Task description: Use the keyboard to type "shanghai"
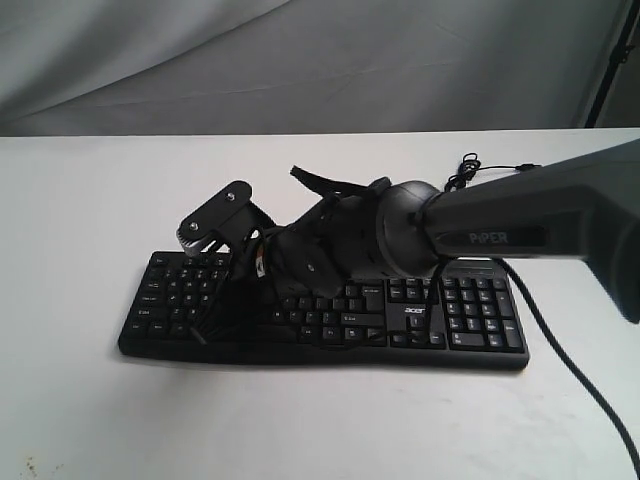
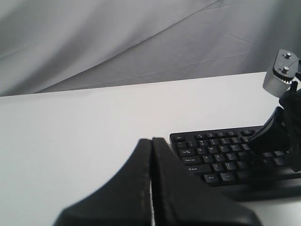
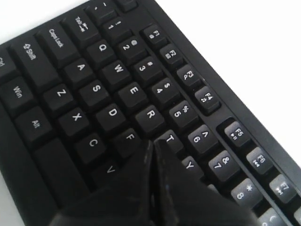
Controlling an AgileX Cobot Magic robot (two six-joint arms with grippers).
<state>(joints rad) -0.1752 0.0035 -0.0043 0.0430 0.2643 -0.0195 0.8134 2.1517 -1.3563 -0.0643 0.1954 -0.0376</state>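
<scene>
While the keyboard [image 1: 470, 312] lies flat on the white counter [image 1: 80, 200], the right arm [image 1: 540, 225] reaches across it from the right. The right jaws are pressed together and empty, with their tips over the keys around F, R and T. Whether they touch a key is unclear. The left jaws, also pressed together and empty, hover over bare counter near the keyboard's Caps Lock end.

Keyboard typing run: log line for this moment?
right gripper shut, tip between F key and T key | left gripper shut, off keyboard | contact unclear
</scene>
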